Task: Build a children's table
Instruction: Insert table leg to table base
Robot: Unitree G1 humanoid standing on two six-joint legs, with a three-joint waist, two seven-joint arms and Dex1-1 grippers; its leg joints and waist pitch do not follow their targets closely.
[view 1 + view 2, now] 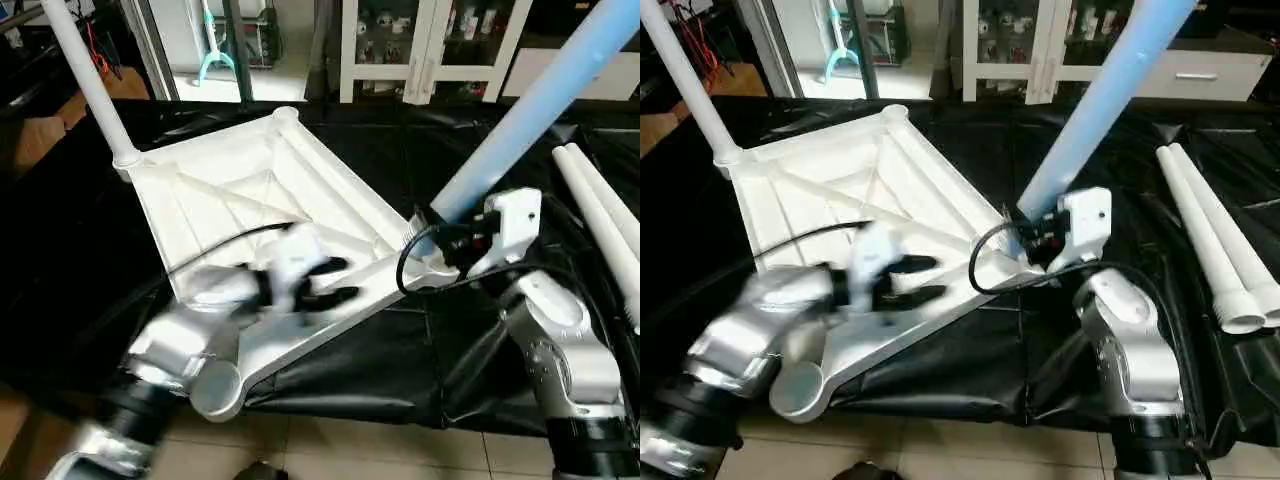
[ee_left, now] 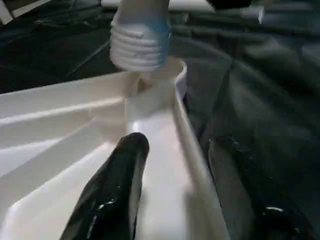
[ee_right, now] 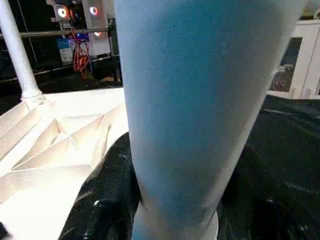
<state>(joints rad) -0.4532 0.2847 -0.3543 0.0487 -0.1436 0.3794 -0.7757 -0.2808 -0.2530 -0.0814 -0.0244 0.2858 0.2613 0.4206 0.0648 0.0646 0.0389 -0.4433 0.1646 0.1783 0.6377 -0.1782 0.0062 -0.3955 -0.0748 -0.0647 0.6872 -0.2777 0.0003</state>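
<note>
- White plastic rectangular tabletop [image 1: 250, 200], ribbed underside up, lies on the black sheet [image 1: 380, 370]; its near corner overhangs the sheet's edge.
- My left gripper [image 1: 335, 282] hovers over its near rim, black fingers [image 2: 112, 190] apart, holding nothing.
- My right gripper [image 1: 432, 232] clamps a long light blue tapered leg [image 1: 530, 105] at the right corner socket.
- Left wrist view: that leg's threaded end [image 2: 140, 42] at the socket.
- Another leg [image 1: 90, 85] stands in the far-left socket; two spare legs [image 1: 1215, 240] lie on the sheet to the right.

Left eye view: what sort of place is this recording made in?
Probably an indoor lab or workshop. A white glass-door cabinet lines the back wall, a black plastic sheet is spread over a table above a tiled floor, and red cables hang by lit equipment.
</note>
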